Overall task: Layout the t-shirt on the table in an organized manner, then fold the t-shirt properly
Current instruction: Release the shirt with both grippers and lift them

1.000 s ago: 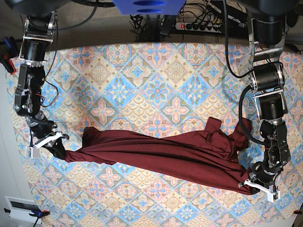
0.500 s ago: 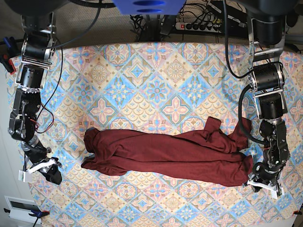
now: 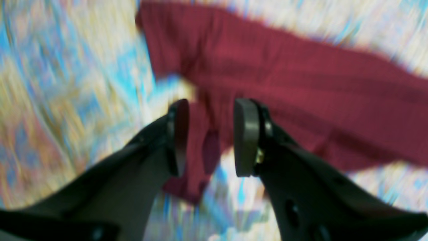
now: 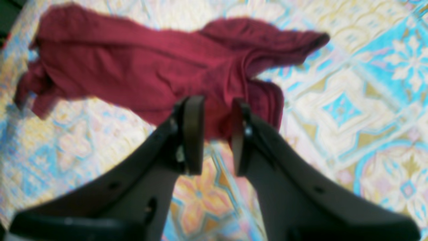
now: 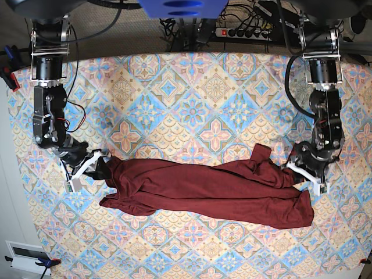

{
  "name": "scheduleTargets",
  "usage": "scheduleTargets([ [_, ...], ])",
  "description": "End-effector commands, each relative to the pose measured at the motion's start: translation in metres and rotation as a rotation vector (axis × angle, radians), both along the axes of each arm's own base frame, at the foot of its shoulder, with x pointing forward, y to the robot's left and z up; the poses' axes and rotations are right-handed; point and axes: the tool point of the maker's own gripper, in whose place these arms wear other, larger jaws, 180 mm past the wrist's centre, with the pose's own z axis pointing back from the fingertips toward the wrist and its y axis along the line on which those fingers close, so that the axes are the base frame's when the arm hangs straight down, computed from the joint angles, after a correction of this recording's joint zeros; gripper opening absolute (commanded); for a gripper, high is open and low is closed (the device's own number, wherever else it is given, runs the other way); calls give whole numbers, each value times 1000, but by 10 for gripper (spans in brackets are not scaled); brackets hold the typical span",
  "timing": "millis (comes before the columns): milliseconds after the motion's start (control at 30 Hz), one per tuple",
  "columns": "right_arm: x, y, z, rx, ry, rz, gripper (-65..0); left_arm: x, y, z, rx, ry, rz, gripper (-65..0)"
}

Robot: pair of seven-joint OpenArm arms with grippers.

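Observation:
The dark maroon t-shirt point(image 5: 203, 189) lies bunched in a long strip across the front half of the table point(image 5: 192, 99), with its collar end at the right. My right gripper point(image 5: 96, 168) is at the shirt's left end, and my left gripper point(image 5: 303, 177) is at its upper right edge. In the left wrist view the left gripper point(image 3: 210, 137) is open, with the t-shirt point(image 3: 301, 83) lying below and beyond the fingers. In the right wrist view the right gripper point(image 4: 217, 134) is open just short of the t-shirt point(image 4: 133, 73). Neither grips the fabric.
A power strip with cables point(image 5: 244, 32) runs behind the table's far edge. A small white box point(image 5: 26, 256) sits off the front left corner. Patterned cloth shows bare on the far half and along the front edge.
Both grippers have let go of the stretched t-shirt and opened. The shirt has settled on the table. Both arms dropped toward the front edge, then came back up to the shirt's ends.

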Motion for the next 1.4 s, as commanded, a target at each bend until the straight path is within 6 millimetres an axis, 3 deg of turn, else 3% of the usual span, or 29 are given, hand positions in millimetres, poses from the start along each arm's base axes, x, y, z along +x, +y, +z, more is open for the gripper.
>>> scheduleTargets([
  [0, 11, -8, 18, -32, -58, -3, -511, 7, 3, 21, -7, -67, -6, -424],
  [167, 9, -28, 1, -249, -36, 2, -511, -19, -10, -9, -101, 17, -16, -422],
  [333, 9, -21, -12, -343, -25, 15, -511, -33, -19, -23, -177, 49, -17, -421],
  [500, 10, -24, -11, -374, -30, 16, -511, -31, -41, -30, -191, 66, -65, -421],
  [600, 9, -24, -11, -374, -31, 17, -511, -16, -68, -24, -249, 36, -81, -421],
  [833, 8, -23, -12, -373, -28, 18, -511, 2, -91, -61, -309, 131, -34, -421],
  [1100, 12, -18, 2, -377, -71, 26, -511, -1, -111, -77, -245, 174, -65, -427],
  [1167, 12, -19, 0, -377, -66, 25, -511, -5, -121, -88, -231, 208, -87, -455],
  [1267, 13, -20, 1, -379, -65, 21, -511, 0, -130, -83, -236, 196, -118, -582],
  [1300, 13, -20, 1, -379, -65, 23, -511, 3, -131, -77, -235, 168, -136, -639],
  [1367, 12, -20, 0, -380, -61, 24, -511, 8, -129, -60, -229, 116, -153, -650],
])
